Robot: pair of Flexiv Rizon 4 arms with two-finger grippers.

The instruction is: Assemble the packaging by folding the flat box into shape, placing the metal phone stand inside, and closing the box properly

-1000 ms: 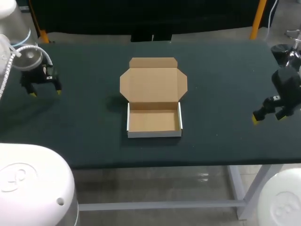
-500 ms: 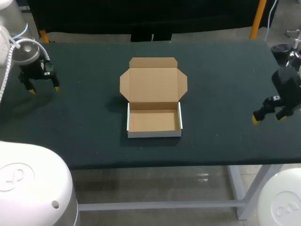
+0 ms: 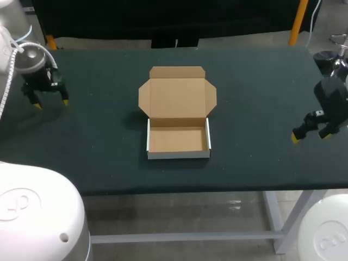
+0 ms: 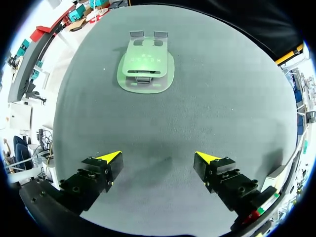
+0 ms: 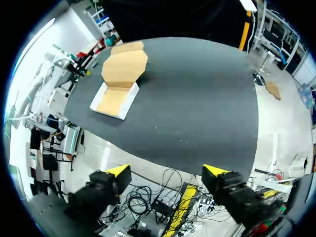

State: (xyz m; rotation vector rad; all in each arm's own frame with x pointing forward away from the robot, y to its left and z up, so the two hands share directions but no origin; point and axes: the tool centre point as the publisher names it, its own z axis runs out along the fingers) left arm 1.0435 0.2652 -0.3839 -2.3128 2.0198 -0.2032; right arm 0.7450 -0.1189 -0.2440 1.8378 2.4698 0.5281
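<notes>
My left pincer [image 3: 51, 104] hovers over the worktop's [image 3: 261, 92] left end, fingers spread wide and gripping nothing. Left wrist view: the metal phone stand [image 4: 145, 66] lies on the worktop well ahead of it. Centre: the box [image 3: 178, 142] is folded into a tray, with its lid [image 3: 177, 95] open and laid back. My right pincer [image 3: 310, 136] hangs by the right edge, also spread.

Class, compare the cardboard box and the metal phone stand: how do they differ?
The box is brown card with square corners; the stand is pale metal with a rounded base. The box sits open and empty; the stand lies ahead of the left gripper. Both rest on the table, untouched.
</notes>
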